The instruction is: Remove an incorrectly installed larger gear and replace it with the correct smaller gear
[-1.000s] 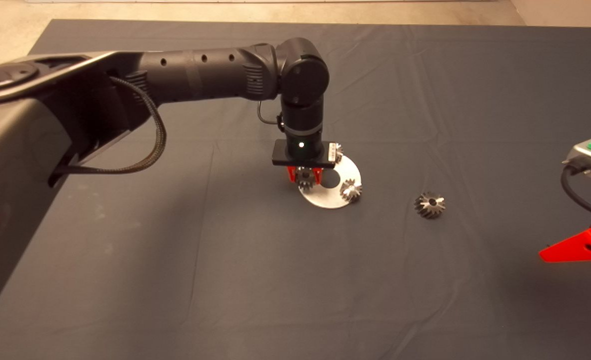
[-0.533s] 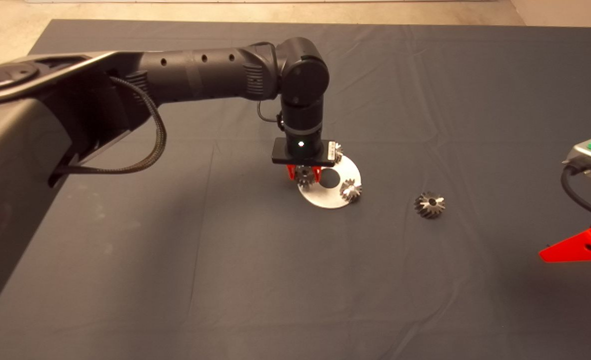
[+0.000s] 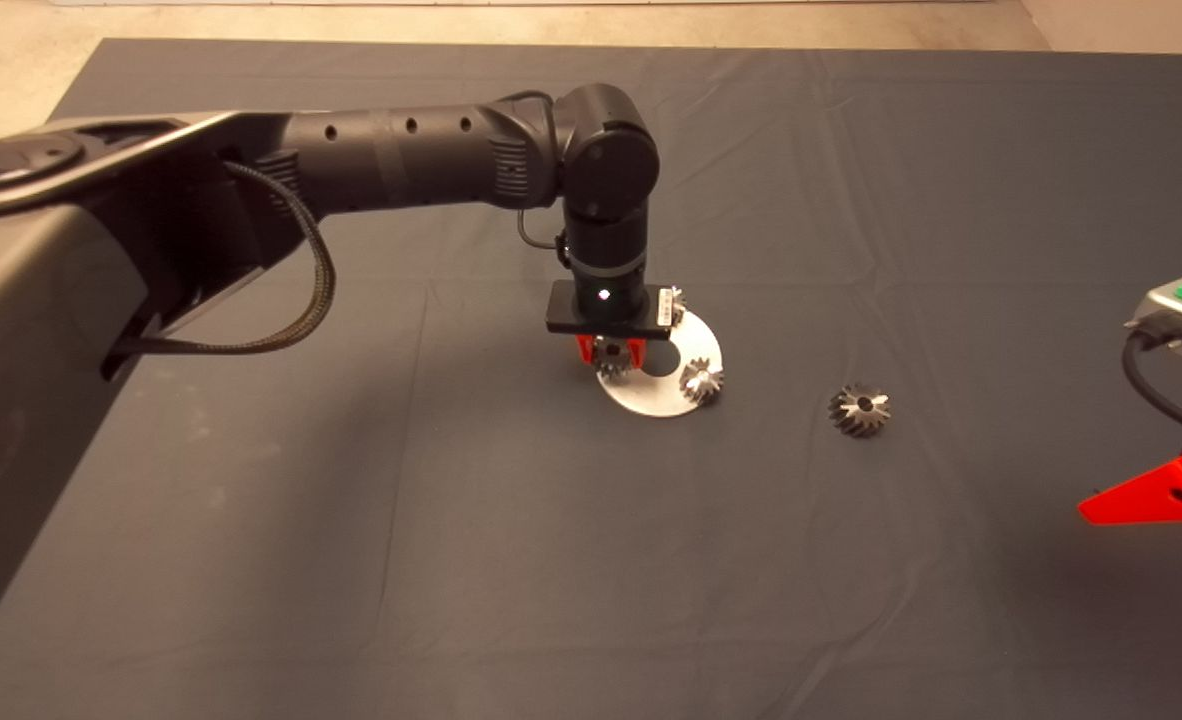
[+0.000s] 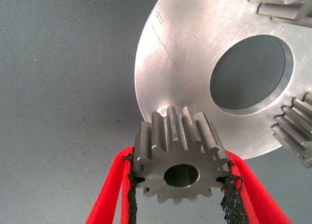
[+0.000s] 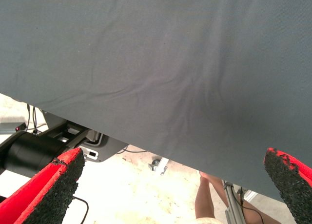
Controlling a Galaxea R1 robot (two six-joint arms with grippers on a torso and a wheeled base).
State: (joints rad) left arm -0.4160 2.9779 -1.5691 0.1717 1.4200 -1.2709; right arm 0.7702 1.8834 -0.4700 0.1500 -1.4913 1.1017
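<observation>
My left gripper (image 3: 611,352) is shut on the smaller gear (image 4: 179,165), bright silver with straight teeth. It holds the gear at the left edge of a round silver plate (image 3: 651,398), just above a short peg (image 4: 170,110) that shows behind the gear in the left wrist view. The plate (image 4: 185,53) has a large centre hole. The larger gear (image 3: 860,410), dark with slanted teeth, lies alone on the mat to the right of the plate. My right gripper (image 3: 1161,495) is parked at the lower right edge, and in its wrist view its fingers (image 5: 58,177) stand wide apart and empty.
Two other small silver gears sit on the plate, one at its right (image 3: 701,381) and one at its far side (image 3: 675,299), partly behind the wrist. A person's leg (image 5: 207,199) and a black base show on the floor beyond the mat's edge.
The left gripper has stayed over the plate's left edge with the gear in it, shifting only slightly up and down. The right arm has not moved.
</observation>
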